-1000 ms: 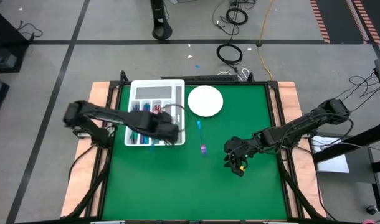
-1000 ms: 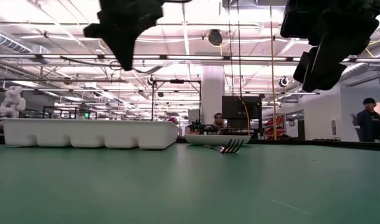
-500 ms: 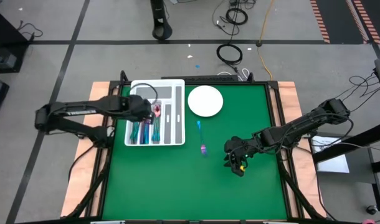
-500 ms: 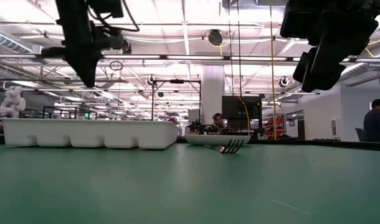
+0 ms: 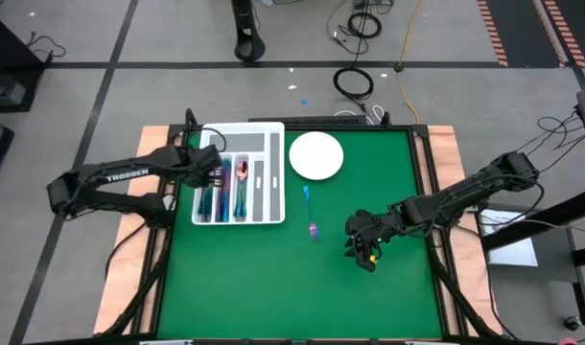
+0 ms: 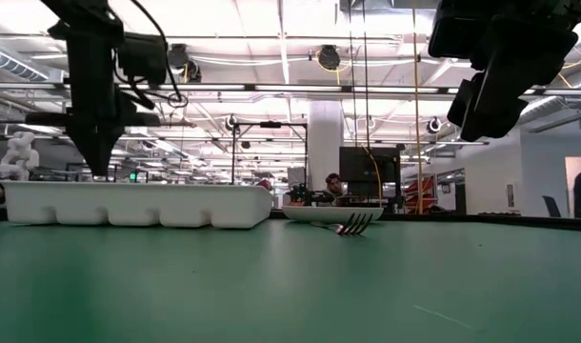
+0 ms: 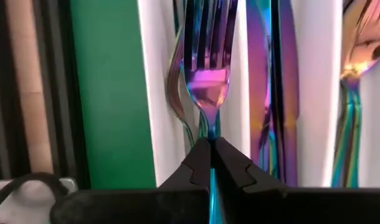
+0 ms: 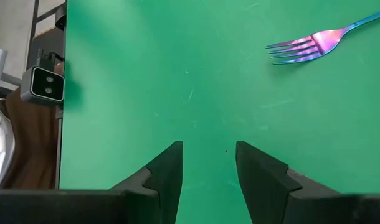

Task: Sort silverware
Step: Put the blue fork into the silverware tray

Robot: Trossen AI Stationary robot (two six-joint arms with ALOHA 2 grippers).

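White "TROSSEN" lettering along left arm (image 5: 120,176) forearm in high view, no other legible text, label or number on table, tray or room signage

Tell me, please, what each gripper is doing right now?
Left gripper: shut on a fork, above the tray.
Right gripper: open, empty, over the green mat.

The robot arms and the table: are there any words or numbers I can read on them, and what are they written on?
"TROSSEN", in white letters on the left arm, seen from above.
No other readable text: nothing on the right arm, the white tray, the plate or the fork on the table.
Screens and signs in the room behind the table are too small to read.
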